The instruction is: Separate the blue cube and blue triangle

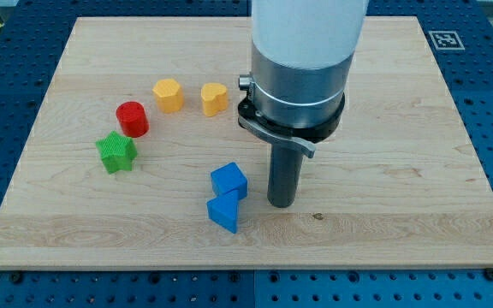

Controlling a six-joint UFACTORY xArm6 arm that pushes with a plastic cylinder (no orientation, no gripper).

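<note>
The blue cube (228,180) sits on the wooden board (400,128) below the middle. The blue triangle (224,212) lies right below it, touching or nearly touching its lower edge. My tip (282,204) rests on the board just to the right of both blue blocks, level with the gap between them, a short gap away. The thick dark rod rises from it into the grey and white arm body at the view's top.
A yellow block (169,94) and a yellow heart-like block (214,98) sit at the upper left. A red cylinder (132,118) and a green star (115,152) sit further left. The board's bottom edge runs just below the blue triangle.
</note>
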